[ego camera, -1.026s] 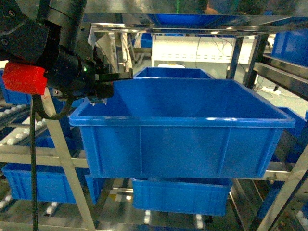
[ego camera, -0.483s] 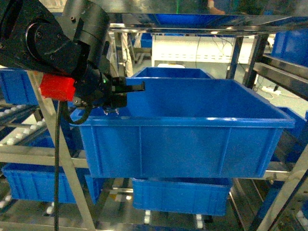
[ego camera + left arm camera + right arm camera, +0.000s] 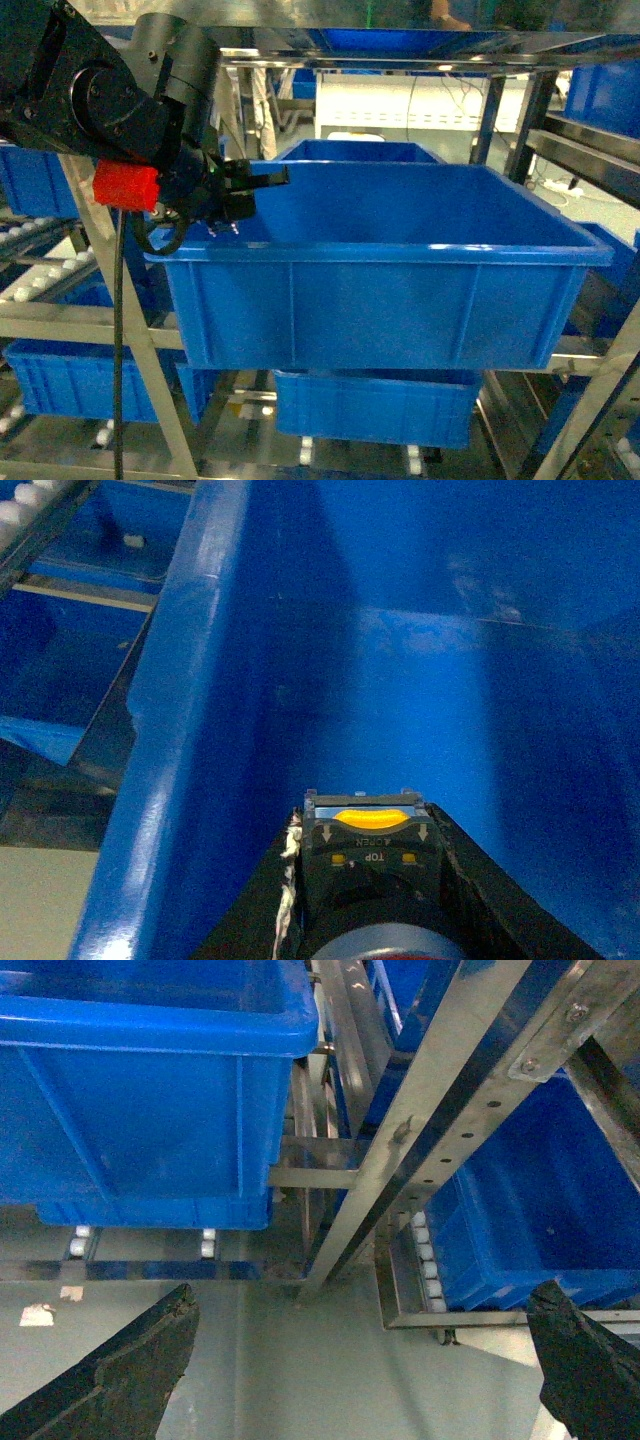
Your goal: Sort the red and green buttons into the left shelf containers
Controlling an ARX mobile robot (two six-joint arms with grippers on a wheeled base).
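My left gripper (image 3: 262, 185) hangs over the left rim of the large blue container (image 3: 380, 252) on the steel shelf (image 3: 130, 330). In the left wrist view this gripper (image 3: 365, 812) is shut on a button (image 3: 365, 865): black block base with a yellow patch, silver collar at the frame's bottom edge, cap colour hidden. The button sits just inside the container's left wall (image 3: 230, 730), above its floor. My right gripper (image 3: 365, 1300) is open and holds nothing, its dark fingers (image 3: 130, 1370) wide apart above the grey floor. It is out of the head view.
More blue bins sit on lower shelf levels (image 3: 375, 405) (image 3: 90, 385) and one behind (image 3: 360, 150). White roller tracks (image 3: 40, 280) run at the left. In the right wrist view a perforated steel post (image 3: 430, 1130) slants between two blue bins (image 3: 140, 1090) (image 3: 530, 1210).
The left arm has shifted slightly right and down, keeping its gripper over the bin's left rim. In the last half second it eased slightly back left.
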